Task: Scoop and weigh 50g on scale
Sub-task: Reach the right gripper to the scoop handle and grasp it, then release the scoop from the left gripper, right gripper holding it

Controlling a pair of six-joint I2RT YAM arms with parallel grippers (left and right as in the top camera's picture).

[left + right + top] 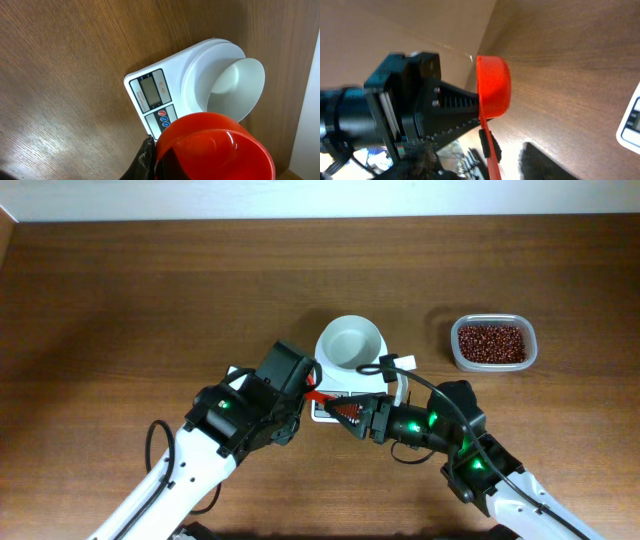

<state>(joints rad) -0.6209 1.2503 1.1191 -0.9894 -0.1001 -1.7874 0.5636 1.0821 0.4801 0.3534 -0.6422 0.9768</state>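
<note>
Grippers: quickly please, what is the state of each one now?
Left gripper: closed, holding the red scoop.
Right gripper: at the scoop's handle; open; whether it is closing cannot be told.

Left gripper point(470, 112) grips the red scoop point(493, 85) above the table point(570, 75)

One digital scale point(152, 92), one round white bowl point(350, 343) and one red scoop point(210, 150) are being counted at centre. One clear tub of red beans point(492, 343) is being counted at two o'clock. Two robot arms are being counted: the left arm point(225, 420) at seven o'clock and the right arm point(478, 460) at five.
</note>
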